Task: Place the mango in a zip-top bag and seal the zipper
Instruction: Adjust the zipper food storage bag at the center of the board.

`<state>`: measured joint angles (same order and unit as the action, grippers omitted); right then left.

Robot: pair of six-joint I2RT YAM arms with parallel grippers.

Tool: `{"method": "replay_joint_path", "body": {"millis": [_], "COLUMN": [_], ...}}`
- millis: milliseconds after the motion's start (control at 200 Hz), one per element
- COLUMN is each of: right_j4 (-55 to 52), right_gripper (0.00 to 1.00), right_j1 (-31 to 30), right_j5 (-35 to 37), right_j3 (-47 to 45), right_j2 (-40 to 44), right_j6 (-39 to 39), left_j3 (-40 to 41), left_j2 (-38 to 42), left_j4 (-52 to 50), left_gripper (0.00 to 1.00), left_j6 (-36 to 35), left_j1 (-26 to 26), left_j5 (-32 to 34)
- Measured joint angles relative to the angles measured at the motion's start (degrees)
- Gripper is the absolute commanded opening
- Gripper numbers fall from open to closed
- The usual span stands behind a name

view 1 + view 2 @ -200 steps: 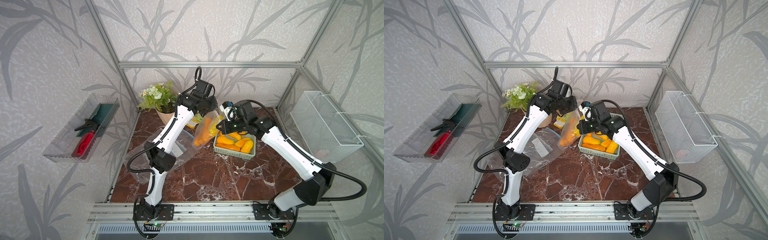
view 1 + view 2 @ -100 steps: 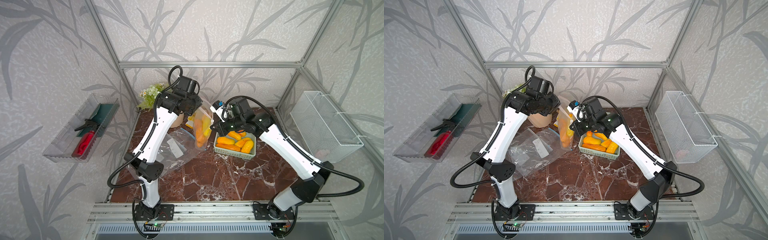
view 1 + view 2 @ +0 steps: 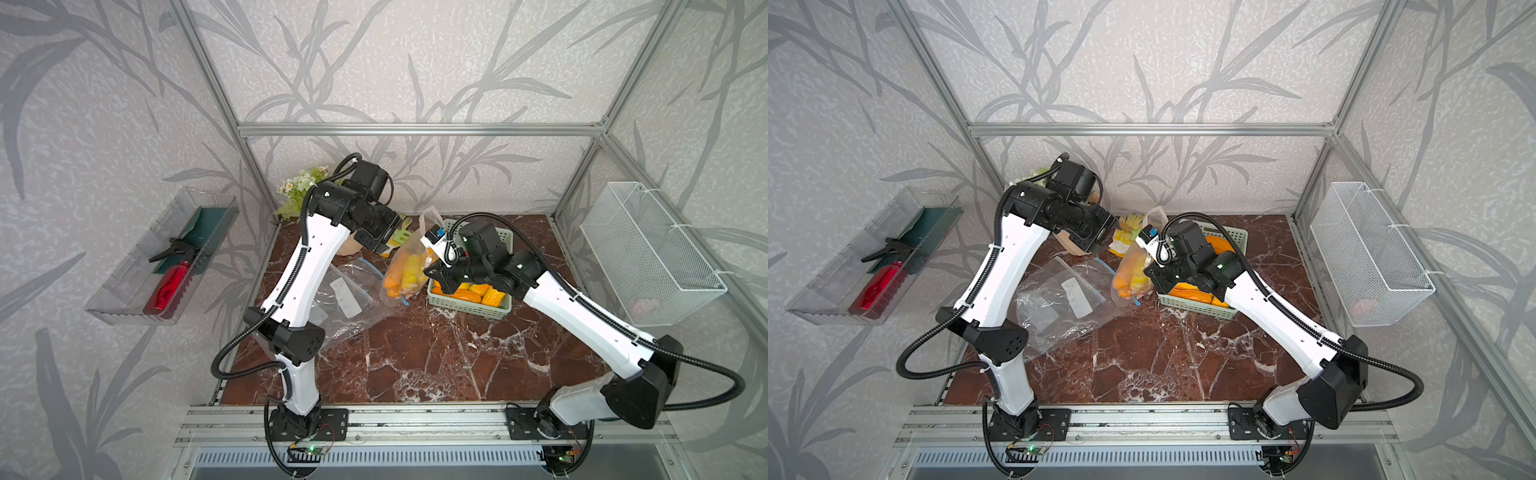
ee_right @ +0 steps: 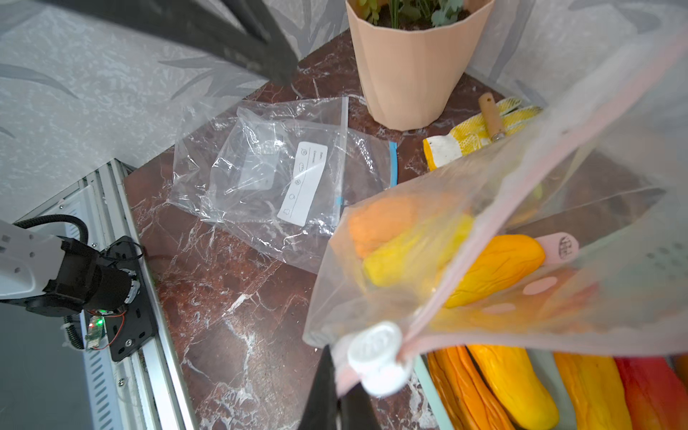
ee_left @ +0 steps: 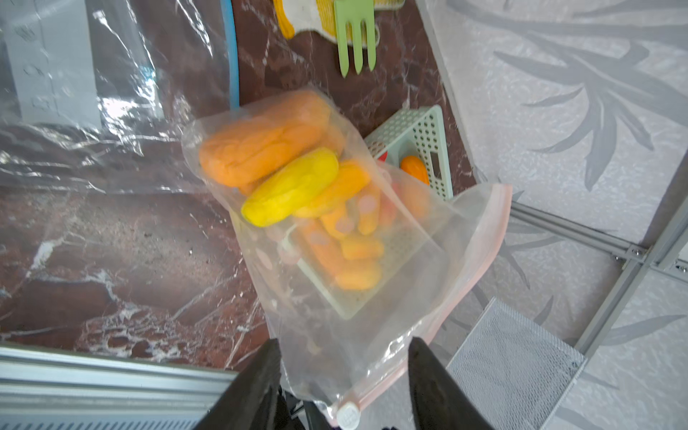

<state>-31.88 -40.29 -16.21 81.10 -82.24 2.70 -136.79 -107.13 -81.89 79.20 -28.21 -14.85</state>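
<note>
Scene: two white robot arms meeting over a red marble worktop (image 3: 436,365), a filled bag between them
Zip-top bag (image 3: 417,249): clear with a pink zipper strip, held up just beside the green basket, mouth end raised, weighted end low near the worktop; touching it or not, cannot tell
Mango: one yellow mango (image 5: 290,193) and orange mangoes (image 5: 260,145) inside the bag, bunched at its lower end
Slider (image 4: 376,357): white, at one corner of the zipper strip; sealed or not, cannot tell
Right pincer (image 4: 335,394): closed tight on the bag's corner just beside the slider
Left pincer (image 5: 344,342): jaws parted, black fingers (image 5: 260,379) standing clear of the slider corner, clamping nothing
Green basket (image 3: 505,241): on the worktop under the right arm, more orange and yellow mangoes lying in it
Spare bags (image 3: 349,291): empty, clear, blue-zippered, flat on the worktop beneath the left arm
Back corner: peach plant pot (image 4: 405,67), yellow-and-white glove (image 4: 476,134), green hand fork (image 5: 355,37) lying on the glove
Walls: clear tray (image 3: 120,299) with a red spray bottle (image 3: 170,282) on the left, white wire basket (image 3: 648,249) on the right
</note>
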Motion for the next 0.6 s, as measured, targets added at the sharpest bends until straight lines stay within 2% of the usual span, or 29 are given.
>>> {"method": "replay_joint_path", "body": {"millis": [135,260,400,600], "right_j4": [2.93,4.02,3.28,-2.84], "right_gripper": [0.00,0.00,0.00,0.00], "right_j1": [0.13,1.27,3.39,4.90], "right_j5": [1.22,1.18,0.24,-5.53], "right_j3": [-0.96,-1.79,-0.76,2.54], "right_j2": [0.70,1.64,2.99,4.42], "right_j6": [1.68,1.44,1.11,1.38], "left_j3": [-3.23,-9.38,-13.62,-13.40], "left_j2": [-1.95,-7.06,-11.65,-10.75], "left_j4": [0.74,1.22,0.02,-0.24], "left_gripper": [0.62,0.64,0.67,0.70], "left_j6": [-1.31,-5.68,-9.18,-10.08], "left_j1": [-2.23,-3.87,-4.66,-4.68], "left_j5": [-3.91,-5.95,-4.74,-2.08]}}
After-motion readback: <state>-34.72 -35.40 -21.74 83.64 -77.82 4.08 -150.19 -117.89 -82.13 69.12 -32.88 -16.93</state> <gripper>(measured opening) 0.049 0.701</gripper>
